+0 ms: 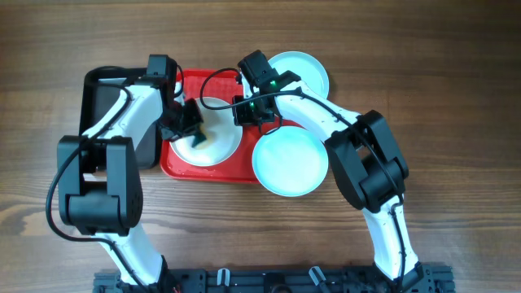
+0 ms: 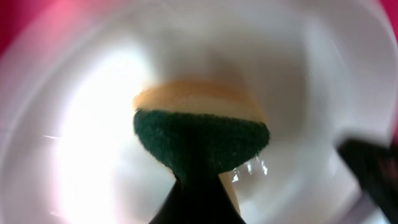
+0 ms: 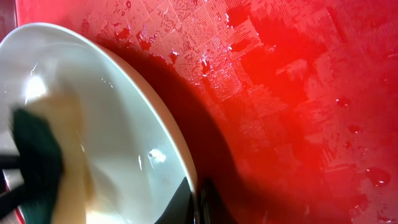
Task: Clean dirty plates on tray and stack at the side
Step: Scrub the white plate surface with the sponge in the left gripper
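Table (image 1: 456,81), contents by position.
- Tray (image 1: 203,173): centre.
- Second tray (image 1: 94,106): just left of the tray, side by side.
- Middle plate (image 1: 224,145): on the tray, toward its near edge.
- Sponge (image 1: 199,139): in the middle plate, left of its centre.
- Far plate (image 1: 308,69): on the tray, at its far right corner.
- Near plate (image 1: 289,163): at the tray's near right corner, against its rim.
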Action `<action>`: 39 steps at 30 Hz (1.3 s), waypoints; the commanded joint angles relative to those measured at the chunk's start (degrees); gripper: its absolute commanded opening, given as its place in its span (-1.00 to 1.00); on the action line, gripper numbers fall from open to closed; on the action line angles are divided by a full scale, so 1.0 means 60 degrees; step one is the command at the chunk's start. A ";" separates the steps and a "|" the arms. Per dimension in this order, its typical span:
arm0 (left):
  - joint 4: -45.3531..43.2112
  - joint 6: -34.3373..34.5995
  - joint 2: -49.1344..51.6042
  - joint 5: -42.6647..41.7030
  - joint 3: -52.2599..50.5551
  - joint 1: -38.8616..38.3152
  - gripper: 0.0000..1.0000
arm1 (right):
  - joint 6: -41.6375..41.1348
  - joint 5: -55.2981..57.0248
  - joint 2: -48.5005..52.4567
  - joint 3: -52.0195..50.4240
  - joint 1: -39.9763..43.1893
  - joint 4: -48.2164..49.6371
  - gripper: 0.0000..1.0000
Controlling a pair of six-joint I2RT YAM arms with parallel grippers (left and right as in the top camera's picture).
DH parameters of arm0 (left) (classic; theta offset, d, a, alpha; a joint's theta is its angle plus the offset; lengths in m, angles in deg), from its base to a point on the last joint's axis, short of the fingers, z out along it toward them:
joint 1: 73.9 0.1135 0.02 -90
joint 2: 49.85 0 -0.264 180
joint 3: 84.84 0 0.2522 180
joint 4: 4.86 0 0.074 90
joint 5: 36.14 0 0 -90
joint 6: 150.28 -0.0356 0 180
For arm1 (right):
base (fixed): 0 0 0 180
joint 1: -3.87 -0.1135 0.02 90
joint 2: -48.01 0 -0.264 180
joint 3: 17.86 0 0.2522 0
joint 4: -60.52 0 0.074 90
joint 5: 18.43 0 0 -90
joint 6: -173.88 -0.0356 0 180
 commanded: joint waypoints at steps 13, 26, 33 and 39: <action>-0.1770 -0.2029 0.0415 -0.0532 -0.0372 -0.1126 -0.92 | -0.0120 0.0098 0.0219 0.0084 0.0102 0.0051 -0.91; -0.1096 0.2025 0.0415 0.6080 -0.0368 -0.1035 -0.92 | -0.0120 0.0109 0.0219 0.0084 0.0102 0.0066 -0.91; 0.0470 -0.1224 0.0412 0.1501 -0.0368 -0.1486 -0.92 | -0.0124 0.0106 0.0219 0.0084 0.0102 0.0069 -0.91; -0.0080 -0.2911 0.0412 -0.2131 -0.0372 -0.1854 -0.92 | -0.0124 0.0102 0.0219 0.0084 0.0102 0.0095 -0.91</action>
